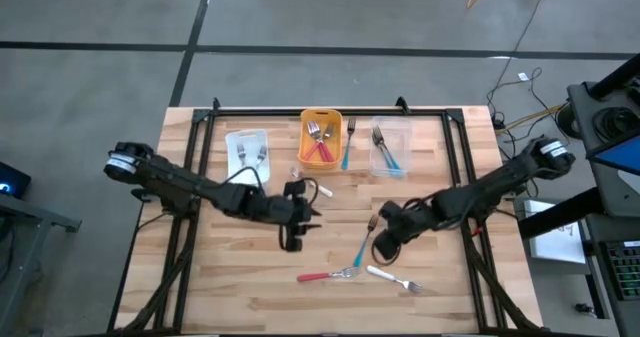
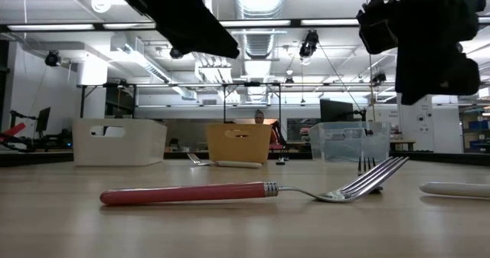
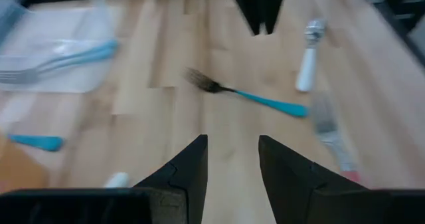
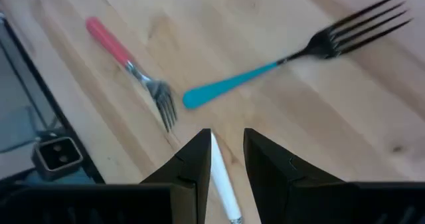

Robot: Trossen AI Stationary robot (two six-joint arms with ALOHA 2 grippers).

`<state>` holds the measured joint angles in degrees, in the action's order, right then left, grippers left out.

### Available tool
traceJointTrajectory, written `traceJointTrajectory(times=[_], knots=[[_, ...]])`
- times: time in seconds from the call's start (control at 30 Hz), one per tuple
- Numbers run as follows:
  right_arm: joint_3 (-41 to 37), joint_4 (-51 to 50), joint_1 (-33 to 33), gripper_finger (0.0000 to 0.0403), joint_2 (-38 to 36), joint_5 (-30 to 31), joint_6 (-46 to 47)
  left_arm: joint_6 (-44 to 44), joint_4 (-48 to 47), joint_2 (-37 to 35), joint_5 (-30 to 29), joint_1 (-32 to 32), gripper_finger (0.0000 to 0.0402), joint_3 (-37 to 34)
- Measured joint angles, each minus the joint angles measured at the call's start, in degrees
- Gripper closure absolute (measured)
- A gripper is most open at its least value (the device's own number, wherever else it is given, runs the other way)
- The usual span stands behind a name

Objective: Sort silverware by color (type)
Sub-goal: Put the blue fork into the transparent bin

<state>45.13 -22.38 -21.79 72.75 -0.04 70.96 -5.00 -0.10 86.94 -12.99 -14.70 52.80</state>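
Roughly two thirds sorted, by the look of it. At 11 o'clock on the table [image 1: 250, 287], white bin [image 1: 233, 140] already holding white-handled forks [image 1: 250, 155]. Near the centre, left gripper [image 3: 232, 147] hovering over bare wood, fingers spread, nothing between them. At 12 o'clock, orange bin [image 1: 308, 117] with red-handled forks [image 1: 320, 142] inside; just beside its right wall, a stray teal fork [image 1: 347, 149] lying on the wood, outside any bin, long axis 12 to 6, tines toward 12. Down near 6 o'clock, three more loose: red fork [image 1: 322, 275] lying flat, long axis 9 to 3, tines toward 3; teal fork [image 1: 362, 245] angled, tines toward 1, handle toward 7; white fork [image 1: 393, 277] farthest right, tines toward 4, handle toward 10. Right gripper [image 4: 228, 141] raised above these three, fingers only narrowly parted, holding nothing, with the white handle lying on the table below the gap. At 1 o'clock, clear bin [image 1: 405, 127] with teal-handled forks [image 1: 388, 155]. Left to do, judging from this: five forks, one red, two white (one of them just below the bins), two teal.
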Motion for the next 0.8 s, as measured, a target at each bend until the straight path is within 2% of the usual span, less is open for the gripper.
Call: traceJointTrajectory(times=[0.17,0.3,0.53,0.67,0.8], knots=[[5.56,-4.66,-1.92,0.0323,6.18,0.03,2.29,-4.93,-0.48,0.0,0.0,-4.48,0.0286,0.0],[12.17,-15.77,-1.96,0.0323,11.23,0.25,4.99,-8.45,-0.93,0.0,-0.02,-7.77,0.0286,0.0],[27.45,-36.73,-1.94,0.0323,22.16,8.11,10.19,-13.37,-0.92,-0.04,-0.04,-11.82,0.0286,0.0],[33.72,-39.02,-1.96,0.0323,28.57,11.4,10.61,-15.43,-0.99,-0.04,-0.16,-13.4,0.0286,0.0],[37.72,-39.18,-1.96,0.0323,34.28,12.03,10.29,-16.58,-1.15,-0.04,-0.17,-15.3,0.0286,0.0]])
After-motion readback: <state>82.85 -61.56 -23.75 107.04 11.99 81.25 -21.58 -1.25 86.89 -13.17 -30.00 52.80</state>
